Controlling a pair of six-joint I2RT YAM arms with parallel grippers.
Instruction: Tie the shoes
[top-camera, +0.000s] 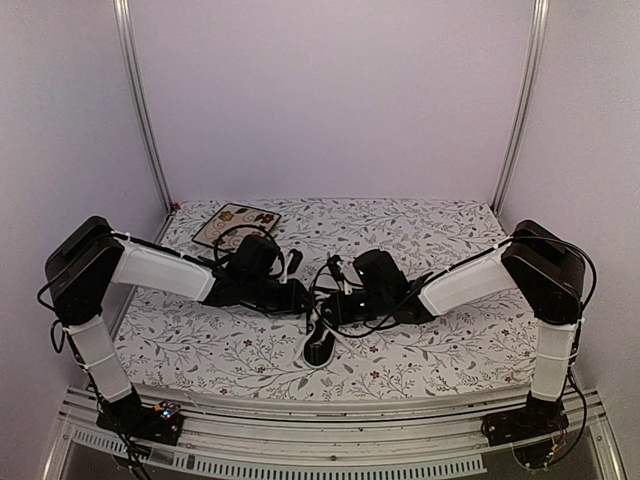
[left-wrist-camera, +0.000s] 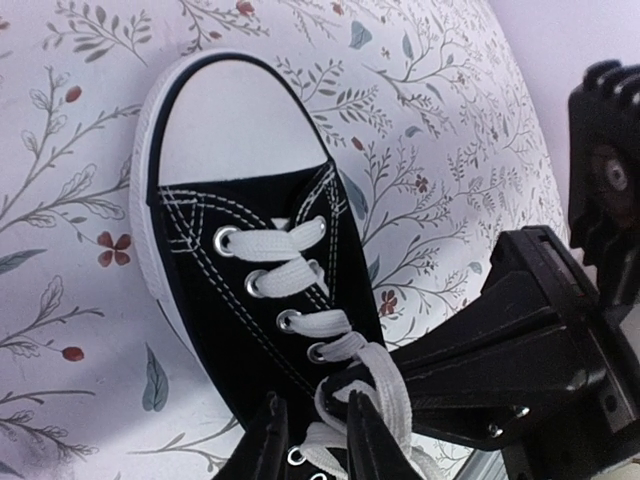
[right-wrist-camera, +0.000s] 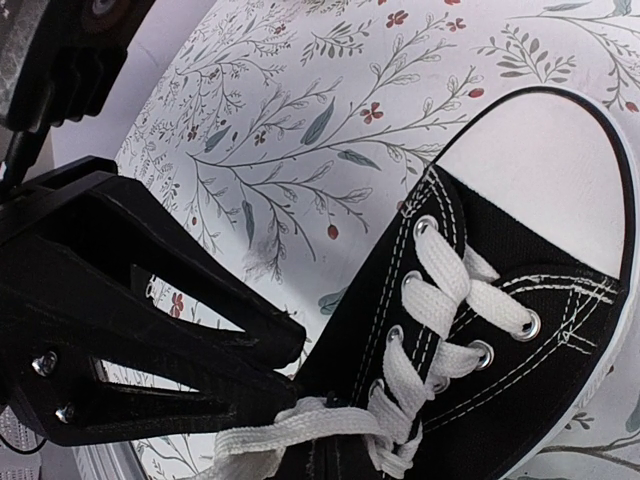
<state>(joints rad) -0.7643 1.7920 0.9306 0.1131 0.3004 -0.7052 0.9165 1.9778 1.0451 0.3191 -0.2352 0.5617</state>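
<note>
A black sneaker (top-camera: 320, 340) with a white toe cap lies between my two arms, toe toward the near edge. Seen from the left wrist, the sneaker (left-wrist-camera: 240, 280) points up-frame and its white laces (left-wrist-camera: 300, 245) cross the eyelets. My left gripper (left-wrist-camera: 318, 425) stands over the tongue with its jaws close together on a bunched loop of lace (left-wrist-camera: 325, 440). My right gripper (left-wrist-camera: 352, 385) reaches in from the right, shut, its tip against the same laces. From the right wrist, a loose lace strand (right-wrist-camera: 300, 425) runs left across the right gripper (right-wrist-camera: 335, 462); a grip on it is unclear.
A square floral plate (top-camera: 236, 225) sits at the back left of the flowered tablecloth (top-camera: 450, 340). Metal frame posts (top-camera: 145, 110) and white walls close in the sides and back. Both arms meet at the table's middle, fingers nearly touching.
</note>
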